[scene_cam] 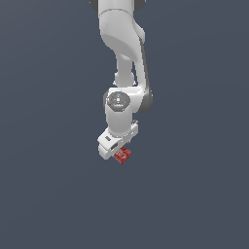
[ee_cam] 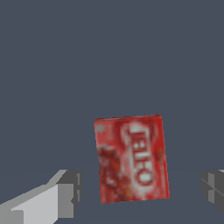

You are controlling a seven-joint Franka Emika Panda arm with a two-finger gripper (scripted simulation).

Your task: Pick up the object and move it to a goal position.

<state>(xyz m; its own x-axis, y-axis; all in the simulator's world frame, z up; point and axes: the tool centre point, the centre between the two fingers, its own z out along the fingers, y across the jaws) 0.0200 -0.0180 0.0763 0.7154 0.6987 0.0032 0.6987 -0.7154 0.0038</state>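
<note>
open claw point(ee_cam: 140, 190) fingers straddling red box point(ee_cam: 131, 158), plain slate-grey surface point(ee_cam: 109, 57)

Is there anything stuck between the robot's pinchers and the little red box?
Nothing visible is. In the wrist view the red box lies in the open space between the two fingers, with only bare grey floor around it. The gripper is open.

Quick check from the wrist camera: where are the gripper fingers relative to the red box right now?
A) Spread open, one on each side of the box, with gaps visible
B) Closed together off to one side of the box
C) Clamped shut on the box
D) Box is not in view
A: in the wrist view the red box lies between the two fingers, with floor showing on both sides, so the gripper is open and not touching.
</note>
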